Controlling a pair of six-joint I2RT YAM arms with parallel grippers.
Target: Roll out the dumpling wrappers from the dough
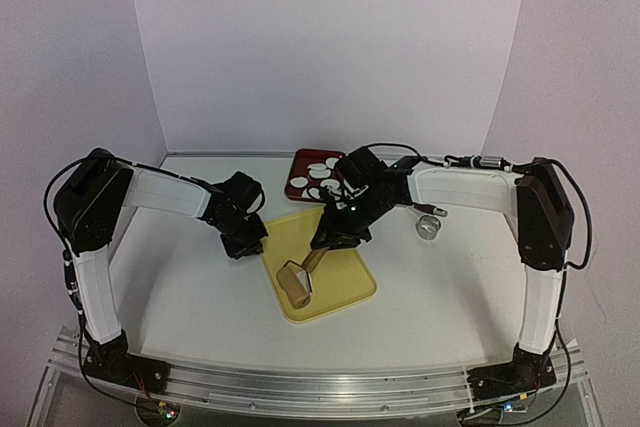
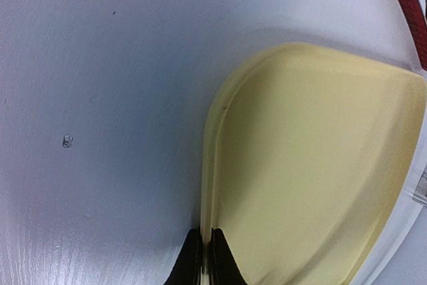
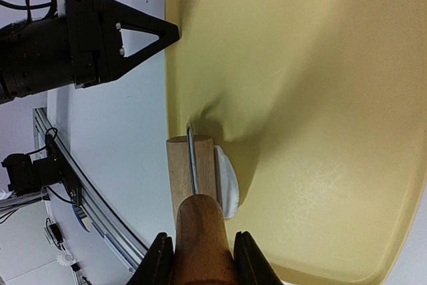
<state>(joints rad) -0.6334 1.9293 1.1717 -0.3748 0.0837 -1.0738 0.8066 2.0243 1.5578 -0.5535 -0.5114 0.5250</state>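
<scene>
Dough (image 3: pixel 228 181), a small flattened white patch, is lying on the yellow board (image 3: pixel 300 98), touching the wooden roller (image 3: pixel 192 165) whose handle the right gripper (image 3: pixel 201 248) is clasping. Rolling seems to be in hand, and the next pass is calling for even pressure across the patch. The left gripper (image 2: pixel 205 261), closed, is resting at the board's rim.

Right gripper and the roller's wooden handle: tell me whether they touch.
Touching. The right wrist view shows the right gripper with both fingers clamped against the sides of the roller's wooden handle.
</scene>
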